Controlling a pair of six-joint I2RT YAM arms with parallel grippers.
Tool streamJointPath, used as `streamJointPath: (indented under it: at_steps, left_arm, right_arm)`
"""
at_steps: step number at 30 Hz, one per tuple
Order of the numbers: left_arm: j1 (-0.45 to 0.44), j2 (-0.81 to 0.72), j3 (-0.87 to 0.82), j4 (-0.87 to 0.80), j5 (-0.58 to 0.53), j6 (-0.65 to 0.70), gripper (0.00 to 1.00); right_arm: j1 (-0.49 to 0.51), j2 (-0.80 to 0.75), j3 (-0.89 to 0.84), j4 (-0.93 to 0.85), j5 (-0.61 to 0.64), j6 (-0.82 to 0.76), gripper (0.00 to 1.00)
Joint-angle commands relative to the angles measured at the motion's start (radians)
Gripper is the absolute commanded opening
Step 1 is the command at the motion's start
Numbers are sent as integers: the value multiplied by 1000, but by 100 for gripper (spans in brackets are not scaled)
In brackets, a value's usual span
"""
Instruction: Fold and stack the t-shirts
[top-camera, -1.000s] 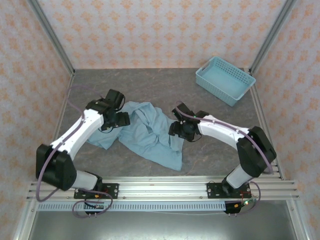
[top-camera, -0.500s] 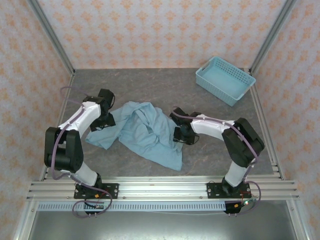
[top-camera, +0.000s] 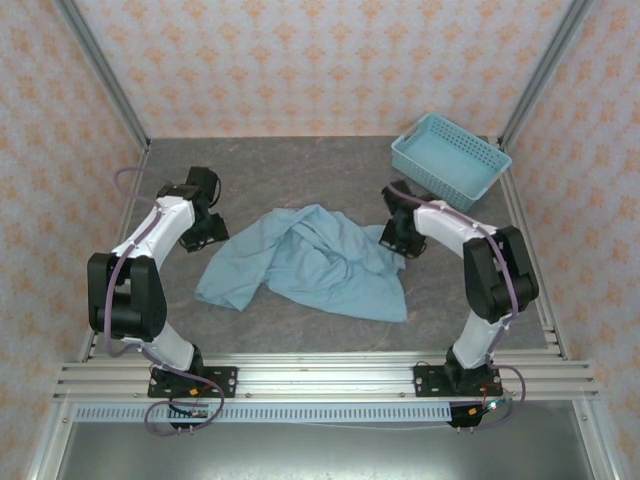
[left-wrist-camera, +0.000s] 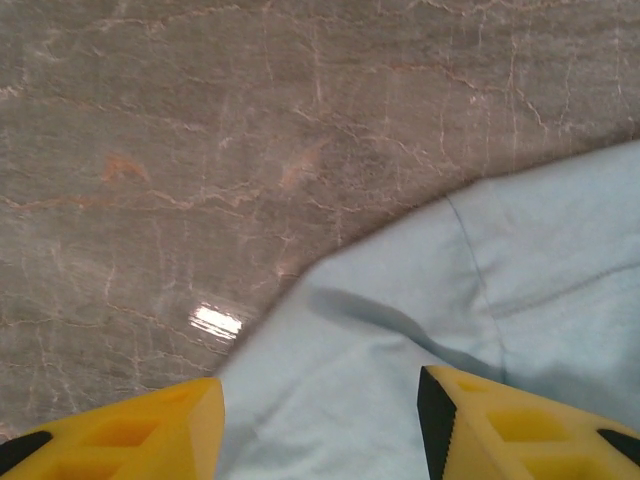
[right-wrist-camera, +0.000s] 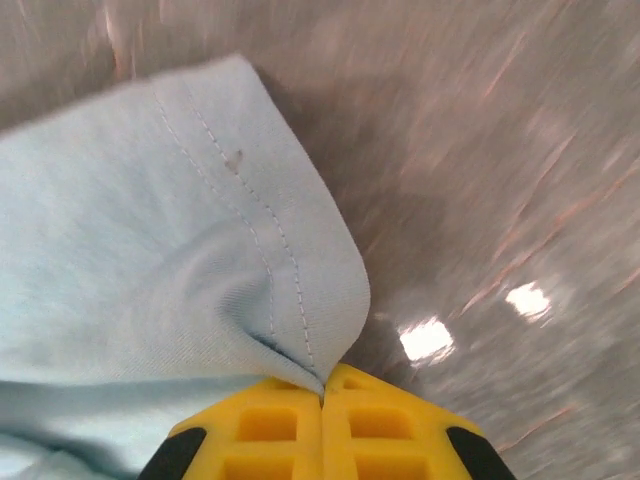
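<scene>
Near the basket (top-camera: 452, 158), the right gripper (right-wrist-camera: 322, 388), arm bent, pinches the t-shirt (top-camera: 310, 265) (left gripper (left-wrist-camera: 320, 405) gapes apart).

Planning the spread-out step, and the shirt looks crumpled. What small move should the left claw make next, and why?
Probably close the left claw on the t-shirt edge: its jaws stand apart over the cloth and the right claw pinches a hem, so both could then pull it flat.
</scene>
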Motion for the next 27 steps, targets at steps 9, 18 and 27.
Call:
streamJointPath:
  at_steps: [9,18,27]
  left_arm:
    - [-132,-120,-181,-132,-51,-61,57]
    - [14,-264,-375,-82,32,-244,67]
    - [45,-220,-468,28,162,-284,54]
  right_arm:
    - [-86,-31,158,-150,32,-98,45]
    - [-17,-330,-153,-131,-60,15,49]
    - [36,-457,-361,-125,-123,158,49]
